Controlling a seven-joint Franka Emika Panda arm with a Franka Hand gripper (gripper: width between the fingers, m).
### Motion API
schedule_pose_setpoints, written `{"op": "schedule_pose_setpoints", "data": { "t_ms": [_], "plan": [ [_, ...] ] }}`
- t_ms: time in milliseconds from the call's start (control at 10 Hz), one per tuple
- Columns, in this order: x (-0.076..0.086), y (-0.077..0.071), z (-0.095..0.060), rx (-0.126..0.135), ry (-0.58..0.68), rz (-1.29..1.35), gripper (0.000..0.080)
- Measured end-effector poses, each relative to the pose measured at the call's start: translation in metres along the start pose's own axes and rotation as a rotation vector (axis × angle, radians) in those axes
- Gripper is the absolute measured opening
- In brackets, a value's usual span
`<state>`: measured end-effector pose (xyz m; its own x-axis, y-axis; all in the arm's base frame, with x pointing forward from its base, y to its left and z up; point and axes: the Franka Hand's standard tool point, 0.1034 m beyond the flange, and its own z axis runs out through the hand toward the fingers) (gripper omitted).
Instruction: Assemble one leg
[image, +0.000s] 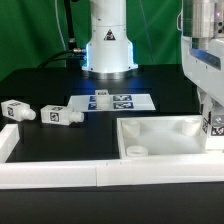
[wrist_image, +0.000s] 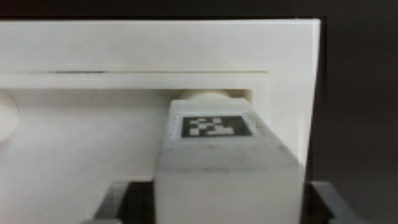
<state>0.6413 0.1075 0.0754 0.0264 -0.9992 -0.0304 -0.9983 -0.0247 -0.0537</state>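
Exterior view: the end effector (image: 212, 125) pinches the leg (image: 213, 124) upright over the white tray (image: 150, 150) on the tabletop (image: 60, 140), at that view's right

Wrist view: the leg (wrist_image: 217, 150), probably light, stiff, smooth plastic, is best gripped on its flat sides

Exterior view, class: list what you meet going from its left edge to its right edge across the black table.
First loose leg → second loose leg → marker board → wide white tray-like piece → end effector holding a tagged leg at the tray's right corner.
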Motion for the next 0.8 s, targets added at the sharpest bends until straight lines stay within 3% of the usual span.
{"op": "schedule_pose_setpoints", "data": {
  "t_ms": [100, 200, 300, 500, 800],
  "plan": [
    [-0.001, 0.000, 0.000, 0.000, 0.002, -0.029, 0.0355],
    [-0.004, -0.001, 0.000, 0.000, 0.004, -0.248, 0.0558],
    [-0.008, 0.000, 0.000, 0.001, 0.001, -0.413, 0.0623],
    [-0.016, 0.004, -0.001, 0.006, 0.005, -0.590, 0.0642],
    [-0.012, 0.003, 0.000, 0.003, 0.008, -0.737, 0.0649]
  ]
}}
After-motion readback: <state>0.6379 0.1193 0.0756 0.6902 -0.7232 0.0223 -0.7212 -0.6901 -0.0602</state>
